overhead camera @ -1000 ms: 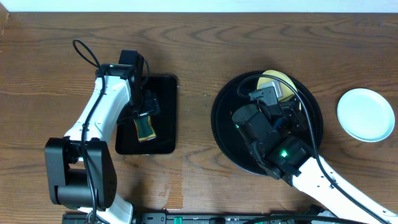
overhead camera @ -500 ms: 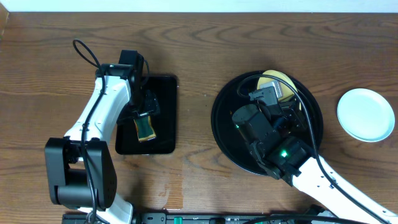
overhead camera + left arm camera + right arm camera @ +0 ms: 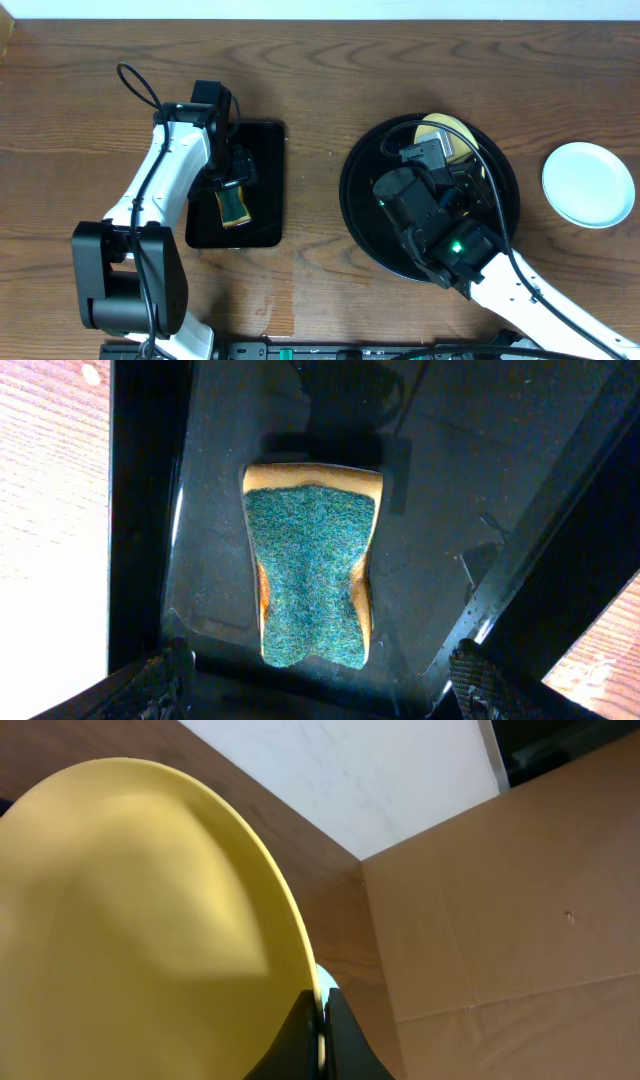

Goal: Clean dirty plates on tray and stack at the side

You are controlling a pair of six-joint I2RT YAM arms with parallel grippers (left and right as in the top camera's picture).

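The step in hand looked like the scrub of the second plate: one held up, the cleaner not yet fetched.

At the desk's 9 o'clock side, the left arm reached up from its base at 7 o'clock and bent down over the small rectangular tray. The left gripper hung released, jaws spread wide to either side of the sponge, which lay green face up on the tray floor with nothing touching it. The next move, by my reading, called for a straight drop so the fingers straddled the sponge's narrow waist, then a firm close before carrying it across.

Toward 4 o'clock sat the round black tray, the right arm slanting in over it from 5 o'clock and hiding most of its floor. The right gripper was clenched on the rim of the yellow plate, which stood tilted at the tray's 1 o'clock edge. It needed to stay steady and face the left arm.

At the desk's 3 o'clock edge, well apart from the tray, one blue plate lay flat. A third plate could not be made out under the arm.
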